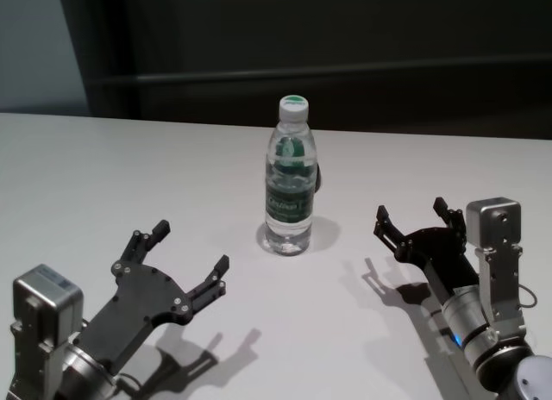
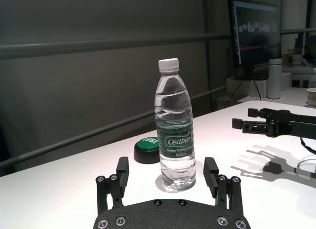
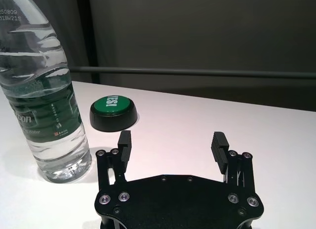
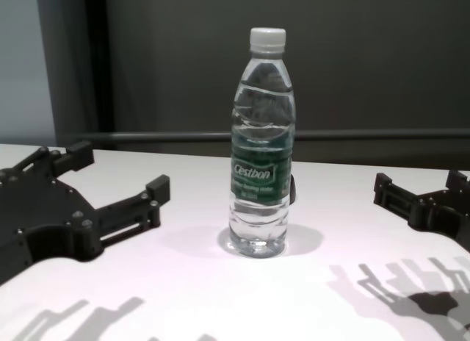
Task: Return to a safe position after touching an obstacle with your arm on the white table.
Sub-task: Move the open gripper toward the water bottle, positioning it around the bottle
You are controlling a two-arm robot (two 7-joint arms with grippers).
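Left tool [image 1: 190,249], black metal plate with two ridged fingers: spread wide, empty, touching nothing; hovering low over the bench, near-left of the bottle, pointed toward it. Right tool [image 1: 412,216], same black build: fingers likewise apart, empty, held above the bench to the bottle's right and clear of it. Both forearms reaching in from the near edge, silver-grey wrist housings behind the tools, hard shadows cast on the surface below.

Tall clear plastic water bottle [image 1: 289,180], white ribbed screw cap, dark green "Cestbon" label band, rippled shoulders, filled with water: upright near the middle of the wide smooth plain white bench [image 1: 103,176], between the two tools, well apart from both.

Round green push button on a black base [image 3: 113,112], white lettering on its domed top: flat on the bench just behind the bottle, mostly hidden by it in head and chest views.

Dark wall and horizontal rail beyond the far edge.
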